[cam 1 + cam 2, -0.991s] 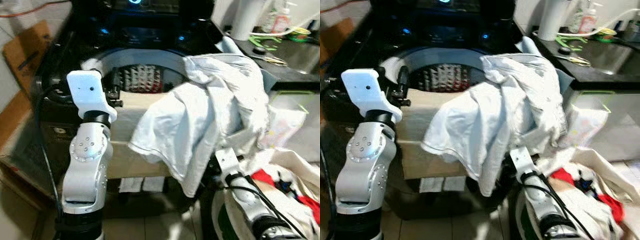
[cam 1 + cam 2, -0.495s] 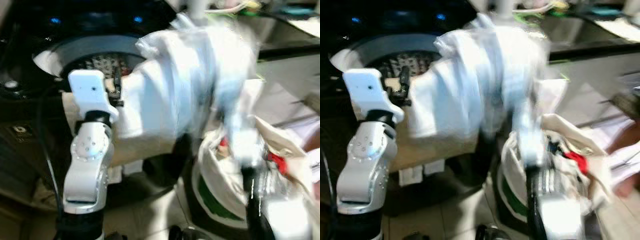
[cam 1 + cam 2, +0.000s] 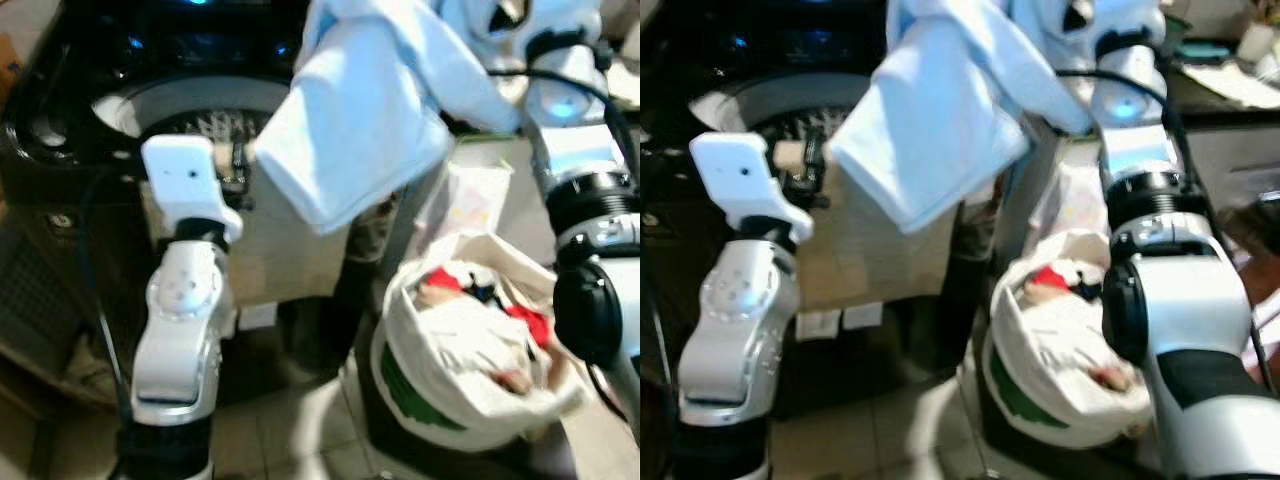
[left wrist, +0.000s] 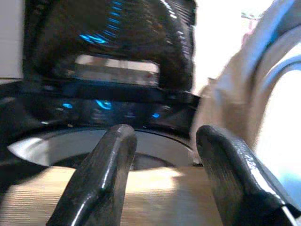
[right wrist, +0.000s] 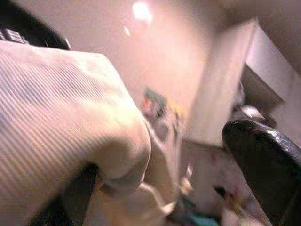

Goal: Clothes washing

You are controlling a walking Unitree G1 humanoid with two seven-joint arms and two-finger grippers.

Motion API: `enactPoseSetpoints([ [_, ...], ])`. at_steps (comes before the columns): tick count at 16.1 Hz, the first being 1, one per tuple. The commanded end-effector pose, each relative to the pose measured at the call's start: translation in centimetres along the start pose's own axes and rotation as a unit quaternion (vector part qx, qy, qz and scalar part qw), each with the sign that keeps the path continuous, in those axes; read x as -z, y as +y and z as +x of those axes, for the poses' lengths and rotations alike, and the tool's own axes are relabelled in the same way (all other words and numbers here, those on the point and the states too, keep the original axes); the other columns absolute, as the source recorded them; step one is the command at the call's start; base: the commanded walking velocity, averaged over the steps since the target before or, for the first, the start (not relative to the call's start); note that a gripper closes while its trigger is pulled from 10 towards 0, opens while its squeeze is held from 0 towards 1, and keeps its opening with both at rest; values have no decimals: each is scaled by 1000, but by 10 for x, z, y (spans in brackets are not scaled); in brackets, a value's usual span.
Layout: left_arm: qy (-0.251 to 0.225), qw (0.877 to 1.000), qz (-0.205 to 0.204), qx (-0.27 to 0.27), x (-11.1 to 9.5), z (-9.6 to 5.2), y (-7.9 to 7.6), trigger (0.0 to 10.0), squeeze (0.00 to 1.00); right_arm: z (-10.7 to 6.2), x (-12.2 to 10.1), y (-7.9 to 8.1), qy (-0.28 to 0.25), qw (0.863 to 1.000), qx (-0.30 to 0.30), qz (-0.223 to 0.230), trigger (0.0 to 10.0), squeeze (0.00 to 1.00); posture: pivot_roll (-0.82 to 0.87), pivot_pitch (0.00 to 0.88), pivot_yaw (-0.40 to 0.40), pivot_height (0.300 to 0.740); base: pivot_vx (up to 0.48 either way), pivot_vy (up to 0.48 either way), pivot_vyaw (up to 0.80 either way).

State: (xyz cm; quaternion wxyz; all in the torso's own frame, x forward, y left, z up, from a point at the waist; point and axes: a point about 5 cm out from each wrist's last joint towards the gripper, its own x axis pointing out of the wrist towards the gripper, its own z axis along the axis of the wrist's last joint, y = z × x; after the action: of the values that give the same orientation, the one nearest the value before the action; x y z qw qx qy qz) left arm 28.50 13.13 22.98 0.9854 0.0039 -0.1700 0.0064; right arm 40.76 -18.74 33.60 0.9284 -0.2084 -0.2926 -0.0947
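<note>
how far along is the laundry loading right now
Done: no clothes show yet in the washer drum. In hand: the right arm holds a pale garment raised beside the open washer; its gripper is hidden by cloth. The left gripper hangs open at the drum's rim. Left: the laundry bag looks full.

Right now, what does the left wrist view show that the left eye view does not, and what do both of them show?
Left wrist view: the left tool up close, its two black fingers apart with nothing between them, above a tan cloth on the rim.

Left eye view: the right arm lifting the white shirt above the washer, and the laundry bag full of clothes on the floor.

Both: the dark washing machine with blue panel lights and its open drum.
</note>
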Motion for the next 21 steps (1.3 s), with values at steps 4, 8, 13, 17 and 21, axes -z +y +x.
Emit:
enactPoseSetpoints([
  [4, 2, 1000, 11, 1, -1, -2, 2, 10000, 0, 4, 13, -14, 55, 994, 24, -94, 10000, 0, 135, 0, -68, 740, 0, 0, 0],
  [8, 7, 1000, 15, -5, 0, -5, 5, 10000, 0, 12, 5, -24, 43, 984, 45, -170, 10000, 0, 154, 0, -71, 740, 0, 0, 0],
  [13, 30, 999, 32, -24, 1, -22, 10, 10000, 0, 30, -24, -41, 22, 959, 75, -274, 10000, 0, 253, 0, -143, 740, 0, 0, 0],
  [17, 52, 995, 61, -54, 4, -31, 19, 10000, 0, 25, -15, 1, 6, 871, -58, -487, 10000, 0, 294, 0, -202, 740, 0, 0, 0],
  [21, 110, 987, 92, -73, 17, -37, 24, 10000, 0, -12, 49, 20, 133, 737, -255, -612, 10000, 0, 319, 0, -227, 740, 0, 0, 0],
])
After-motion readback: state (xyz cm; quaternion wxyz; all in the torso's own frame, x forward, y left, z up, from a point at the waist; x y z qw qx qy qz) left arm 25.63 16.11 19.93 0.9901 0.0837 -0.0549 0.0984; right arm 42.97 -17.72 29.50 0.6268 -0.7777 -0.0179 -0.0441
